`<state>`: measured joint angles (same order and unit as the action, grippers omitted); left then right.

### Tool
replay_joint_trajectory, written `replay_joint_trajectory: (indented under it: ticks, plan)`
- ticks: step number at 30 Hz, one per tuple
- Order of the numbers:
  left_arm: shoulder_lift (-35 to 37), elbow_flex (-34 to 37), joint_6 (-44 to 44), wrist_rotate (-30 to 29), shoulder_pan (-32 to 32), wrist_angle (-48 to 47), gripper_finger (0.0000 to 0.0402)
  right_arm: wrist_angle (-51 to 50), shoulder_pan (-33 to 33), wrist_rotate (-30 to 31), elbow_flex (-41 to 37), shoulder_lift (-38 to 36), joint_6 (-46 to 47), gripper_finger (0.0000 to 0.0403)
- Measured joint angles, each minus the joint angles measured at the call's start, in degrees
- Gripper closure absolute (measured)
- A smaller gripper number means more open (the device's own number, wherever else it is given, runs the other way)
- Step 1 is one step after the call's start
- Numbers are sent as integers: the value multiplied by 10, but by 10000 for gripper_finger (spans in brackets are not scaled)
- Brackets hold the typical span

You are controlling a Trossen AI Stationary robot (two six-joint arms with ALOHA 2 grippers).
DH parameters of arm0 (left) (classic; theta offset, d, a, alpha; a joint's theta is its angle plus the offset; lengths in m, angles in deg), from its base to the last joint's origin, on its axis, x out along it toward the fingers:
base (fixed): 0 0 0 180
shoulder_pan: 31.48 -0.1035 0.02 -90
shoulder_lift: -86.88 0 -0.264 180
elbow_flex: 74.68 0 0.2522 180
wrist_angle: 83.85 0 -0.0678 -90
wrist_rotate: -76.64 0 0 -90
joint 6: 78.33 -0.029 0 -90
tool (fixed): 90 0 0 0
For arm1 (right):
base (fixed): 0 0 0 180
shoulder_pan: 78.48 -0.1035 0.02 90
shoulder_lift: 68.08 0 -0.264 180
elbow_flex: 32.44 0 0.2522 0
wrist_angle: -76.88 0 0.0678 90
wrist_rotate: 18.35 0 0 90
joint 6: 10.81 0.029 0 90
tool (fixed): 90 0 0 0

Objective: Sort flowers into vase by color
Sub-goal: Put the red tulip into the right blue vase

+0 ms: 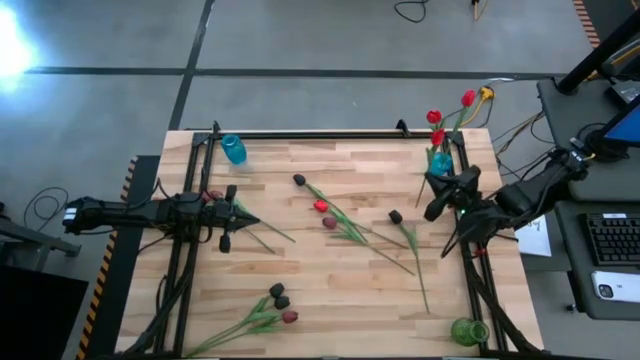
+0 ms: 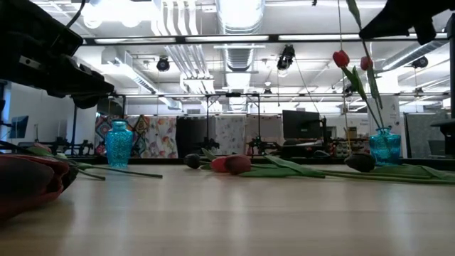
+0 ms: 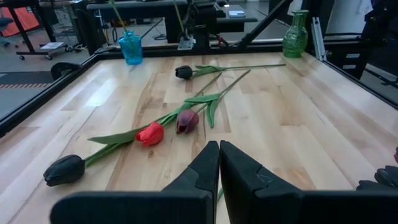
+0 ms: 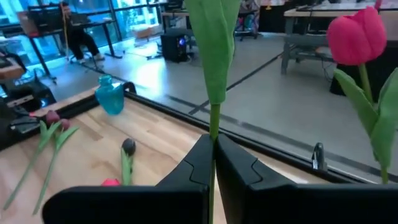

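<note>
The right gripper (image 4: 213, 155) hangs near the far right corner of the table (image 1: 330, 290), just beside the blue vase (image 1: 441, 160) that already holds red tulips (image 1: 434, 117) — its fingers are pressed together on a thin green stem (image 4: 214, 121), the leaf rising straight up from between them. The left gripper (image 3: 219, 163) sits low over the table's left side, fingers together with nothing visible between them. Loose flowers lie spread on the wood: a black tulip (image 3: 64, 169), a red one (image 3: 150, 134) and a maroon one (image 3: 187, 120) in the middle, a cluster (image 1: 280, 298) at the near edge. A second blue vase (image 1: 233, 149) stands at the far left — a green vase (image 1: 466, 331) at the near right corner.
</note>
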<state>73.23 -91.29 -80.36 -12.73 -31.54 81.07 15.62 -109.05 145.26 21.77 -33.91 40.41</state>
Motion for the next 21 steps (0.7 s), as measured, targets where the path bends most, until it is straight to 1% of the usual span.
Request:
replay_joint_trajectory:
  ticks: [2,4,10,12,17,21]
  plan:
    - [0,0,0,0,0,0,402,-1,-3,6,1,-23,-18,394]
    - [0,0,0,0,0,0,402,0,-3,28,4,-44,-39,394]
    - [-1,0,0,0,0,0,402,-15,-3,150,1,-95,-75,394]
    - [0,0,0,0,0,0,402,-16,0,169,1,-108,-90,394]
    - [-2,0,0,0,0,-1,402,-19,31,167,-8,-122,-107,394]
    - [-2,0,0,0,0,0,402,-33,75,166,-26,-124,-108,394]
